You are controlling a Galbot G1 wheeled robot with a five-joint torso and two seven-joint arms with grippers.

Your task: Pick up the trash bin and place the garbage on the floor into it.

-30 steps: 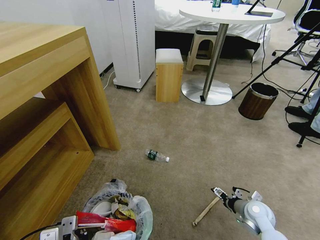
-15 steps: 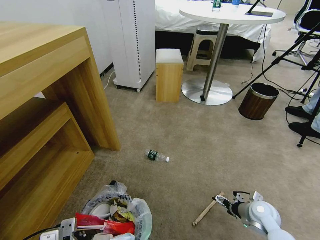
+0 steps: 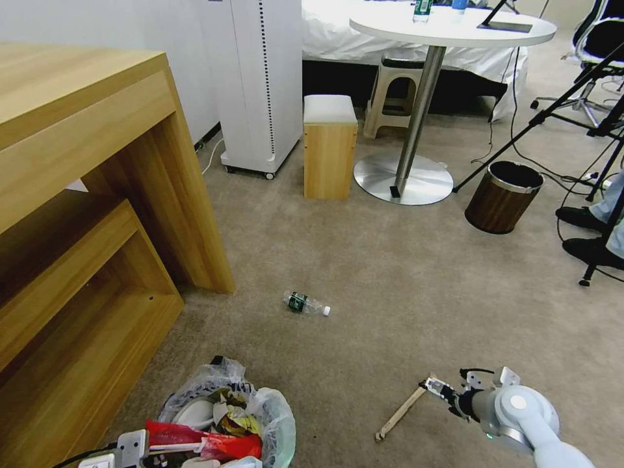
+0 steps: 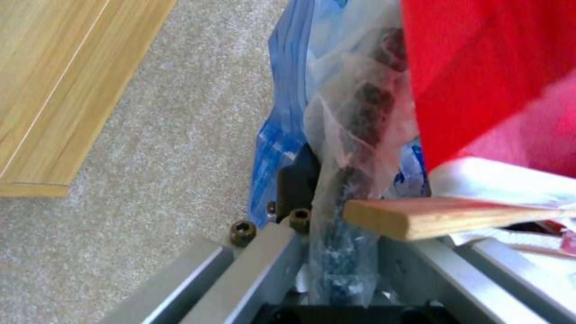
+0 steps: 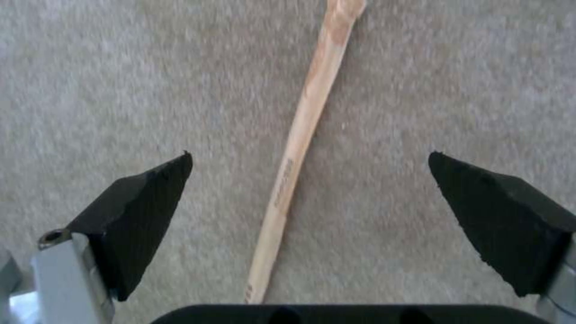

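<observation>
The wooden stick (image 3: 401, 413) is a thin, pale strip of raw wood, flat-sided, with small dark print along its middle, seen in my right wrist view (image 5: 298, 135). It lies flat on the floor (image 3: 403, 286), a beige short-pile carpet. In the head view its long axis runs on a slant: the near end points toward me and to my left, the far end points away and to my right, ending right by my right tool (image 3: 444, 389).

My right tool (image 5: 309, 211) hangs low over that far end with its two black pads (image 5: 150, 198) spread wide, one on each side of the stick, holding nothing. The stick runs between the pads, slightly tilted off the tool's midline.

The trash bin (image 3: 273, 406) sits at my lower left beside the wooden desk (image 3: 97, 182), its crinkly translucent bag puffed over the rim and already stuffed with a red wrapper (image 3: 214, 442), crumpled paper (image 3: 231, 406) and something white. My left tool (image 3: 117, 452) is at the bin's near edge; in the left wrist view the bag and dark rim (image 4: 345, 198) sit pinched between its closed metal fingers (image 4: 270, 256), with another wooden stick end (image 4: 420, 216) poking across.

A clear bottle with a green label (image 3: 305, 303) lies on its side farther out on the floor, white cap pointing right.
</observation>
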